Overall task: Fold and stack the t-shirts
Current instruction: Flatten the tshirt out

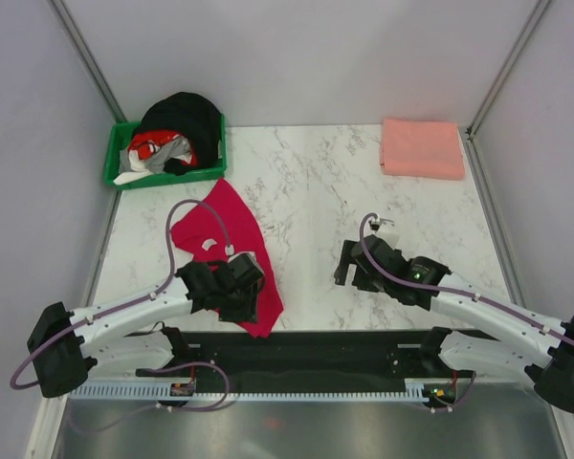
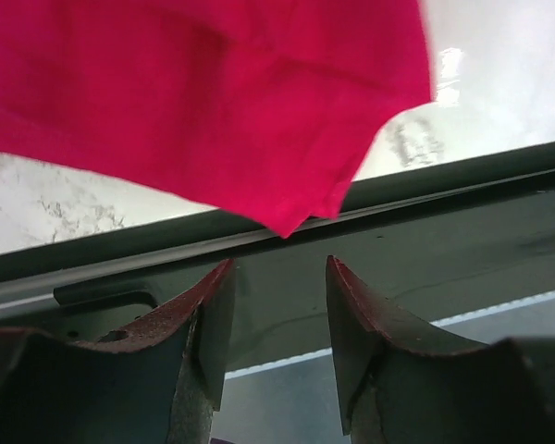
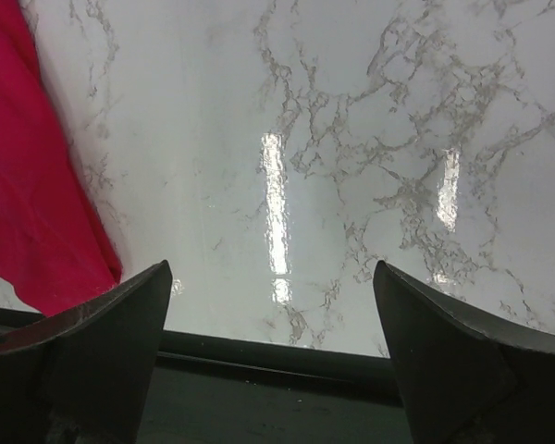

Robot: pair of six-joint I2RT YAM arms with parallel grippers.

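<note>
while the left gripper (image 2: 280, 262) and right gripper (image 3: 272, 266) gape empty, we should pinch 1 corner of the crimson t-shirt (image 1: 249, 229) with each.

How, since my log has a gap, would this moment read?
red t-shirt unfolded | pink t-shirt folded, far right | left gripper open | right gripper open

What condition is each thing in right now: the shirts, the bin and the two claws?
red t-shirt: unfolded, rumpled on the table.
pink t-shirt: folded, at the far right corner.
green bin: heaped with clothes.
left gripper: open, empty.
right gripper: open, empty.
</note>
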